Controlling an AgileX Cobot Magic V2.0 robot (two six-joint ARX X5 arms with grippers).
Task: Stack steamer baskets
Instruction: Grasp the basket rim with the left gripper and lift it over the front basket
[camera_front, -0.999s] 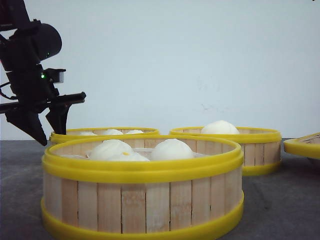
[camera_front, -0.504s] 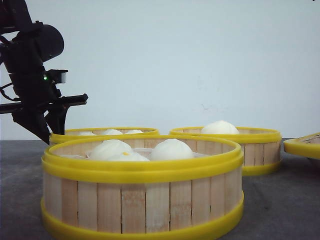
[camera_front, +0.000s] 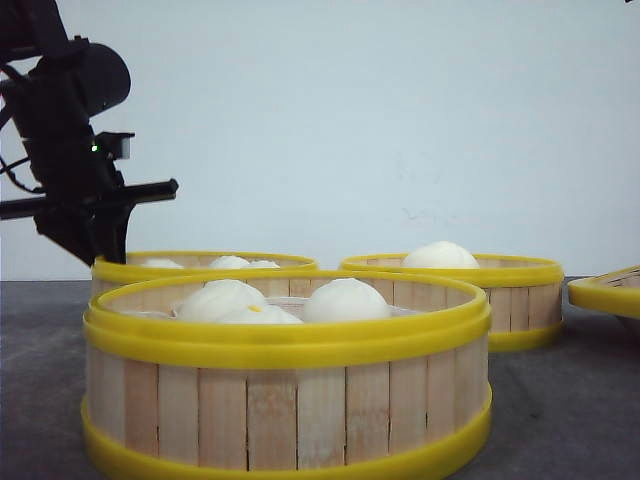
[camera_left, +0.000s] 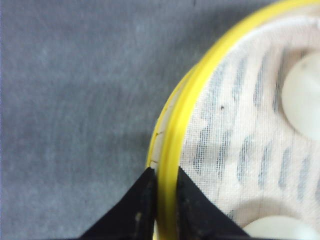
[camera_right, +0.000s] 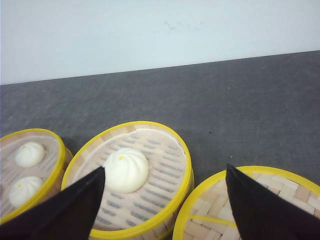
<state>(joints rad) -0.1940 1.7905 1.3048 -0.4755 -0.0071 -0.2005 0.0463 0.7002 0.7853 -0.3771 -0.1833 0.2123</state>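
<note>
On the dark grey worktop (camera_front: 560, 420) stand three round bamboo-slat steamer baskets with glossy yellow rims, each holding white buns: the near basket (camera_front: 285, 400), the far-left basket (camera_front: 205, 266) and the far-right basket (camera_front: 480, 285). The black left gripper (camera_left: 161, 200) has come slightly higher than a second ago, and its fingers (camera_left: 142, 202) now pinch the far-left basket's rim, one inside and one outside; that basket's left edge sits slightly higher than before. The right gripper (camera_right: 162, 200) hangs above the worktop, fingers spread wide, over the far-right basket and a flat yellow-rimmed bamboo lid (camera_right: 250, 205).
</note>
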